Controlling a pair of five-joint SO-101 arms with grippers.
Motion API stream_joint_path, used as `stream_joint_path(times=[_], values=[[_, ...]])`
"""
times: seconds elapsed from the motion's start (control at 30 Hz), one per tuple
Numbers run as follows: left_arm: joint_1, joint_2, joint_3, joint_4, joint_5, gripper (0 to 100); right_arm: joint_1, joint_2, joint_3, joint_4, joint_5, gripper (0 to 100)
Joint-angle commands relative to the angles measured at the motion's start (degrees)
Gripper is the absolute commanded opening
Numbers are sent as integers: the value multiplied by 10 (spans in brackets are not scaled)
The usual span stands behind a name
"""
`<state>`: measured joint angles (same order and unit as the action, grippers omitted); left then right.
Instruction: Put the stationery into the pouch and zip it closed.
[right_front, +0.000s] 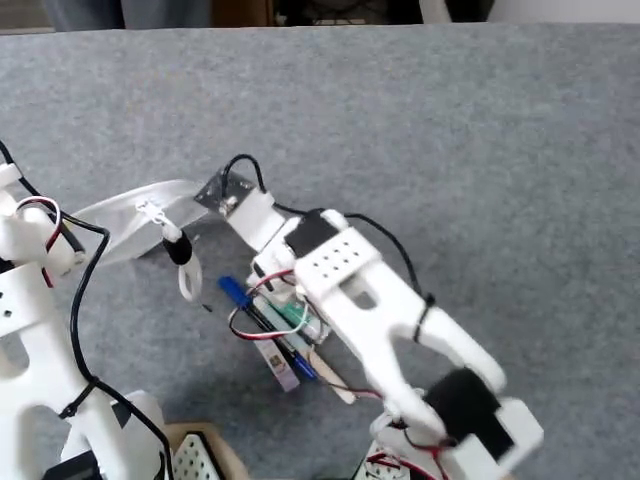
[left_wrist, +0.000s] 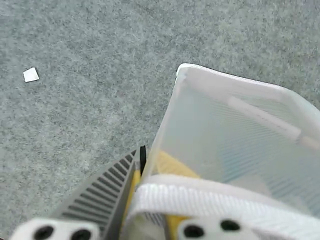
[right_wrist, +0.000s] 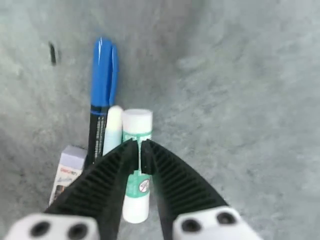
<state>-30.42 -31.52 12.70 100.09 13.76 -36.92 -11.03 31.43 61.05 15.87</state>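
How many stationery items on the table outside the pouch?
4 visible: blue pen, pale stick beside it, green-white glue stick beneath the right gripper, eraser at the pen's black end. The arm may hide more.

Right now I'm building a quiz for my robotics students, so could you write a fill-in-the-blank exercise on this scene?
1. The left gripper is shut on the see-through ____.
2. Beside the white tube lies a marker with a ____ cap.
3. The right gripper hangs over the white tube, whose label is ____.

Missing words: pouch; blue; green.
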Motion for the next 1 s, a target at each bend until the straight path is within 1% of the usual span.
stream_joint_path(times=[0.0,0.17,0.23,0.27,0.33,0.4,0.47,0.73,0.97], values=[[-19,7,3,7,-4,29,5,-81,-4,-4,-7,12],[-19,8,2,7,-4,29,5,-83,32,-4,-5,13],[-19,8,2,7,-4,29,5,-61,42,4,22,30],[-19,8,2,7,-4,29,5,-48,40,17,47,51],[-19,8,2,7,-4,29,4,-16,38,23,71,122],[-19,8,2,7,-4,29,4,18,30,23,74,192],[-19,8,2,7,-4,29,4,53,18,23,74,233],[-19,4,2,7,-4,29,4,170,-35,-14,64,236],[-22,4,5,7,-4,29,4,192,-76,-14,58,236]])
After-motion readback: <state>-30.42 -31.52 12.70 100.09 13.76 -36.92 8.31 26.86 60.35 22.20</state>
